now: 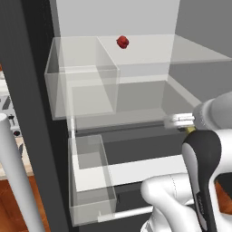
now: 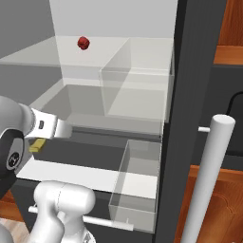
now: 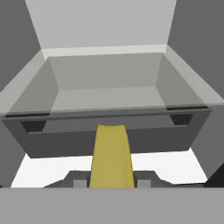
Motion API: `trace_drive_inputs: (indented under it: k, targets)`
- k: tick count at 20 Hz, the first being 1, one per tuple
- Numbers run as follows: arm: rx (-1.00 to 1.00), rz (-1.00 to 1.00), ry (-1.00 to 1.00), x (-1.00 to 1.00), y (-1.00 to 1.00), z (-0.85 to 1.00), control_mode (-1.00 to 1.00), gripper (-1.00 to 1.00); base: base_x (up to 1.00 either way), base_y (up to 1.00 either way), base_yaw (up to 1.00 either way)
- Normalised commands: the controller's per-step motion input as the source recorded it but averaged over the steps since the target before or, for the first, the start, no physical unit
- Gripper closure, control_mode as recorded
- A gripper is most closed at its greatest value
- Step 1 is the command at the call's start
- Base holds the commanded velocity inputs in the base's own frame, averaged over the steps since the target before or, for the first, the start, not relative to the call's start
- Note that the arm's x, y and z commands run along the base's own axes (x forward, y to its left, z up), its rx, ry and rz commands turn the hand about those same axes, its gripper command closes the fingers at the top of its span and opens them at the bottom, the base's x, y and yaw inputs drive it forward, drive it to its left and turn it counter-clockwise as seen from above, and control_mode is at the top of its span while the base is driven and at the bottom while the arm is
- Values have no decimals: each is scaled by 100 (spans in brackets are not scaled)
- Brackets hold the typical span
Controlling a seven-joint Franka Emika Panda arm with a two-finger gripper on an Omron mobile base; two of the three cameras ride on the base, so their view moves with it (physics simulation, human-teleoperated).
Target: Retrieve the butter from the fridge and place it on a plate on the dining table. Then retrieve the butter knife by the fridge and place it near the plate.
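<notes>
Before the open fridge (image 1: 27,90), tool (image 3: 111,181) pinching the butter (image 3: 111,157), outside the clear drawer's front edge (image 3: 109,114).

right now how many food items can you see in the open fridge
2. A small round red item sits on the upper glass shelf toward the back. The butter is held between the gripper fingers, in front of the lower shelf. Others may be hidden behind the arm.
</notes>
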Motion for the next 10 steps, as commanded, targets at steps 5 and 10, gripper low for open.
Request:
trace_drive_inputs:
  k: [5, 10]
  targets:
    - [0, 0, 3, -3, 0, 0, -100, 100, 0, 0, 0]
    - [0, 0, 1, -4, 0, -1, 100, 100, -44, 0, 0]
